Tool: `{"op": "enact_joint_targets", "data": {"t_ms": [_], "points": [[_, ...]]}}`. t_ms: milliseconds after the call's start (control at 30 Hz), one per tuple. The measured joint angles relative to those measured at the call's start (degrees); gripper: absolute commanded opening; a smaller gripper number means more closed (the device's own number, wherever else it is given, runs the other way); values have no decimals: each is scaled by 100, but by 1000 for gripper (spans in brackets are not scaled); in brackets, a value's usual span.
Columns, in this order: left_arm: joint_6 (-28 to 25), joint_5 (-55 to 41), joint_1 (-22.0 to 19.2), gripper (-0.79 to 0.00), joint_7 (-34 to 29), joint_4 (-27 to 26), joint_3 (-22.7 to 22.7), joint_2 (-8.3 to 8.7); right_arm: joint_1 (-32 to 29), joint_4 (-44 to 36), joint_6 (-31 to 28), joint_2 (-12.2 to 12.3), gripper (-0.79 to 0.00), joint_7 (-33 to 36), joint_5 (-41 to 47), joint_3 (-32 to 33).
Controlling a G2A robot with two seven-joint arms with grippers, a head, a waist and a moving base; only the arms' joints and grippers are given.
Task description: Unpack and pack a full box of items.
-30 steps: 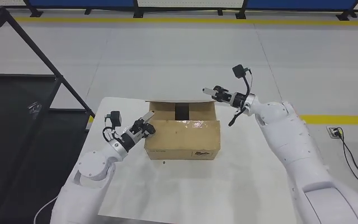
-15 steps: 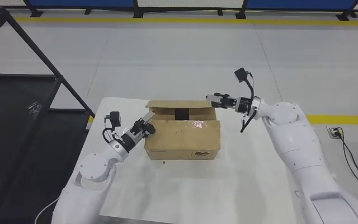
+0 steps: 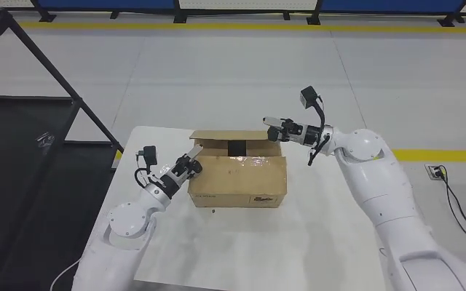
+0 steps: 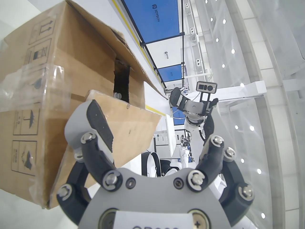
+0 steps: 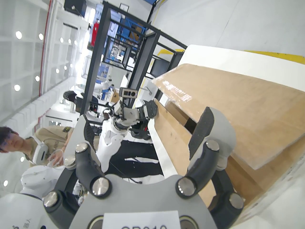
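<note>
The white desk (image 3: 313,233) takes up the lower middle of what I can see from here. A brown cardboard box (image 3: 237,182) sits on it, toward the far edge and about midway across. Its top is only partly undone. The near long flap (image 3: 240,164) lies flat over the contents. The far long flap (image 3: 231,135) is tipped up and leaning forward over the opening, which leaves a dark gap (image 3: 235,146) between the two.

An arm stands at each end of the box. The left pincer (image 3: 195,156) is at the box's left top corner with its fingers spread. The near long flap's left end is right by one pad (I can't tell whether they actually touch). The right pincer (image 3: 271,128) is at the right end of the far flap, also spread wide. One finger (image 5: 209,129) sits close against that flap's edge, and nothing is pinched.

Crinkled clear tape (image 4: 28,89) clings to the box's left end wall. A tiny dark speck (image 3: 212,212) lies on the desk just in front of the box.
</note>
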Motion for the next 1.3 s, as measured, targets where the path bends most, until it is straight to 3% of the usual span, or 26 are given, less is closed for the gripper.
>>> {"op": "enact_joint_targets", "data": {"t_ms": [167,400,533,667,867,1033,1167,1300], "points": [[-53,-3,38,0,25,-34,-6,-12,92,133,139,-51,0,-913,-740,-223],[-228,-157,128,0,203,-190,-213,-14,280,502,73,-126,0,-450,-644,-429],[-423,-268,192,0,537,-322,-700,24,340,653,-81,-151,0,-397,-625,-469],[-364,-388,105,0,561,-110,-1301,94,327,681,-255,-143,0,-367,-620,-462],[-165,-1080,-124,0,-47,614,-2175,215,252,566,-453,-106,0,-345,-735,-459],[-208,-993,124,0,-829,840,-2799,366,166,414,-555,-62,0,-350,-828,-435],[-348,-671,447,0,-1340,699,-2949,444,104,306,-562,-31,0,-335,-858,-409],[-358,-419,535,0,-1205,598,-2651,423,61,242,-529,-16,0,-330,-846,-397]]}}
